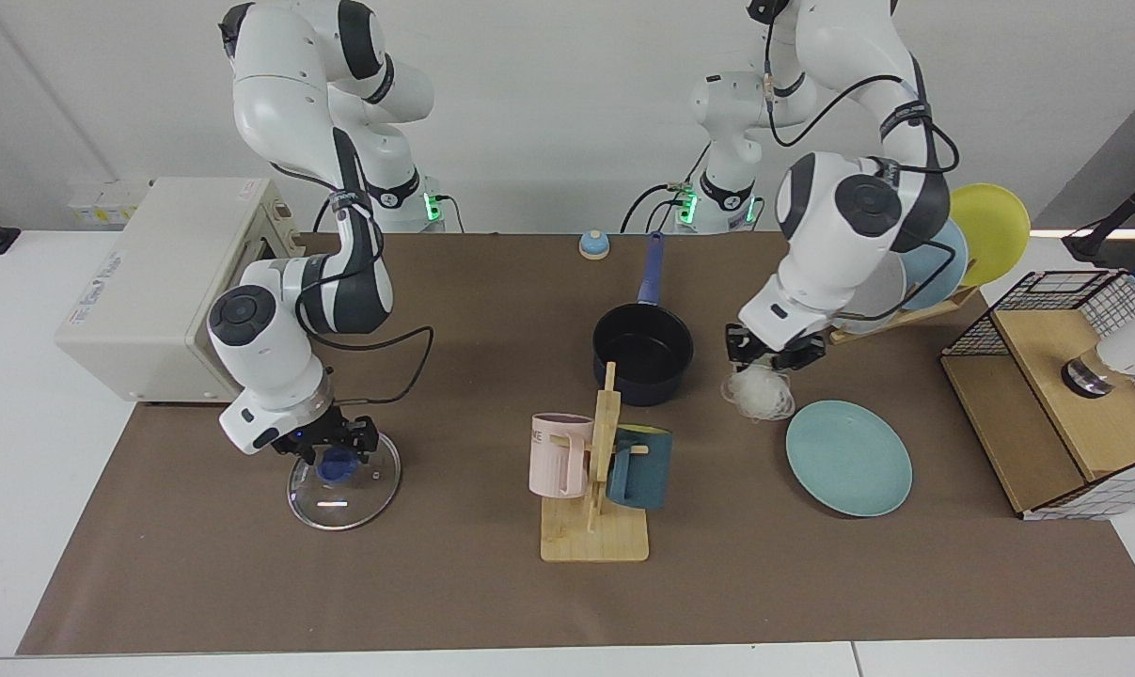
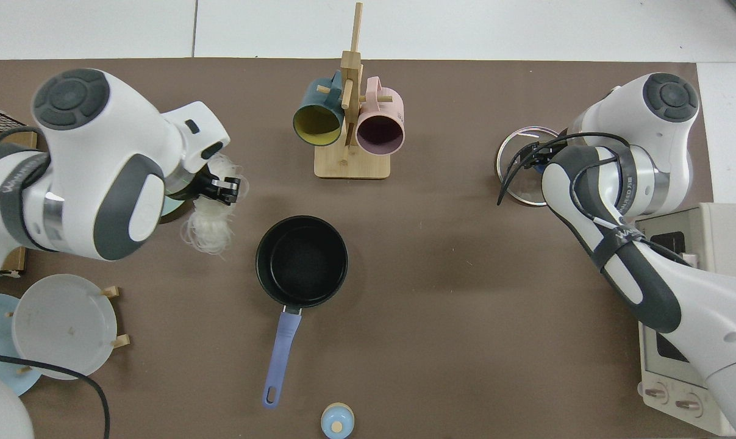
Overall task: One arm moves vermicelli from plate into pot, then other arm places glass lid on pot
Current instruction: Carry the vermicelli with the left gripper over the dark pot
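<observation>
Right gripper (image 1: pixel 334 451) at left, low over lid (image 1: pixel 344 478) flat on table (image 1: pixel 153 564); jaws straddle blue knob (image 1: pixel 338 464), cannot tell if clamped. Mug rack (image 1: pixel 597 489) centre near, pink and teal mugs hung. Pot (image 1: pixel 643 354) just behind rack, nothing inside, handle pointing far. Left gripper (image 1: pixel 772 354) in air just right of pot, jaws clenched on vermicelli (image 1: pixel 757 393) dangling below. Plate (image 1: pixel 849 457) right of it, bare. Plate rack (image 1: pixel 934 268) far right.

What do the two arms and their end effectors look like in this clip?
Both arms are glossy white, rounded and jointed, with black joint bands and round dark grey caps. A black cable loops along each. The left end effector and right end effector are black. Green lights glow at both bases.
</observation>
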Tool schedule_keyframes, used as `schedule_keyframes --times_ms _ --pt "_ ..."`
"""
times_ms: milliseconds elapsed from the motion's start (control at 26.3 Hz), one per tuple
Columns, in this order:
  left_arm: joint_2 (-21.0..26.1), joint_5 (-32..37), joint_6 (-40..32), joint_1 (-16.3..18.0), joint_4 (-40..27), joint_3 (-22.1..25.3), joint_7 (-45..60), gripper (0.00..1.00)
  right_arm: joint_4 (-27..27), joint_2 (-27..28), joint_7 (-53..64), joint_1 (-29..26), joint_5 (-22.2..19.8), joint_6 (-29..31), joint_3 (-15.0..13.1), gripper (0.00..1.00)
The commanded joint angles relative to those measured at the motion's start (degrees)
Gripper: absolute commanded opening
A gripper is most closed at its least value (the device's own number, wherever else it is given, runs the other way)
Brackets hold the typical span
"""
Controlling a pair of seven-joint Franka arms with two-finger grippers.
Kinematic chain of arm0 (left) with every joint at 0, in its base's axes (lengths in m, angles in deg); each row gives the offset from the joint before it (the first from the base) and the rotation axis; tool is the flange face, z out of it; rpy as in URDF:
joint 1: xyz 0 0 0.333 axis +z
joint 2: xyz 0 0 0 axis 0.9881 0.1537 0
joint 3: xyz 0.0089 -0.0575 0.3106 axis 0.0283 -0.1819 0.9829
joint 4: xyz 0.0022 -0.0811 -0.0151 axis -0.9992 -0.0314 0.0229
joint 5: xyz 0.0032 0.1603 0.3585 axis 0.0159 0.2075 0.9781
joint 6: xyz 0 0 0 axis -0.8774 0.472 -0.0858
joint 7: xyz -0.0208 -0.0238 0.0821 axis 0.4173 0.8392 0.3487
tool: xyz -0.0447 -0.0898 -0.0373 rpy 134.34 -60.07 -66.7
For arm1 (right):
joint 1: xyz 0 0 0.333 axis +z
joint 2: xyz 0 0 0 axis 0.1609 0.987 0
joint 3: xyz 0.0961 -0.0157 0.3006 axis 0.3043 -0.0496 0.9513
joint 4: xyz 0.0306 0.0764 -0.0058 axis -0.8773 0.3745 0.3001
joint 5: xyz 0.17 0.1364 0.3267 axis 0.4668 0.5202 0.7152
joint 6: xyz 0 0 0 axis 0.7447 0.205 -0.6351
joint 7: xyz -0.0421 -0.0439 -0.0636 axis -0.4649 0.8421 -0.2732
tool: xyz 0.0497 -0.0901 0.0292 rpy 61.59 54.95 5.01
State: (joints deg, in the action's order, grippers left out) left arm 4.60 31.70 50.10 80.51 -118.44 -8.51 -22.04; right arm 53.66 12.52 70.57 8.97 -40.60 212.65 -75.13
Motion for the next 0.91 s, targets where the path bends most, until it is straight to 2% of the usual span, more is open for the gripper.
schedule_keyframes --times_ms 0,38,114,342,418,722,874 --pt "-3.78 -0.66 0.42 -0.84 -5.01 -4.02 7.58 0.0 2.4 -1.47 0.67 -0.24 0.61 1.74 0.18 0.79" --pt "-3.95 -0.75 0.77 -0.84 -5.62 -4.72 8.19 0.0 2.4 -1.47 0.67 -0.24 0.61 1.74 0.18 0.76" --pt "-4.31 -0.75 1.04 -0.84 -6.5 -6.21 10.12 0.0 2.4 -1.47 0.67 -0.24 0.61 1.74 0.18 0.63" --pt "-5.27 -0.75 2.27 -0.93 -10.01 -10.26 14.43 0.0 2.31 -1.56 0.76 -0.58 0.61 1.65 0.18 0.12" --pt "-6.06 -0.75 3.32 -0.93 -11.77 -11.4 16.54 0.0 1.88 -1.65 0.67 -0.33 0.61 1.65 0.18 0.0" --pt "-6.86 -0.49 13.33 -1.28 -18.89 -12.29 18.48 0.0 1.52 -5.86 -0.21 -0.06 0.61 0.42 0.18 0.0" --pt "-6.77 2.05 15.63 -1.63 -19.6 -12.29 19.45 0.0 1.79 -9.99 -0.21 -0.06 0.61 -3.96 0.18 0.0"
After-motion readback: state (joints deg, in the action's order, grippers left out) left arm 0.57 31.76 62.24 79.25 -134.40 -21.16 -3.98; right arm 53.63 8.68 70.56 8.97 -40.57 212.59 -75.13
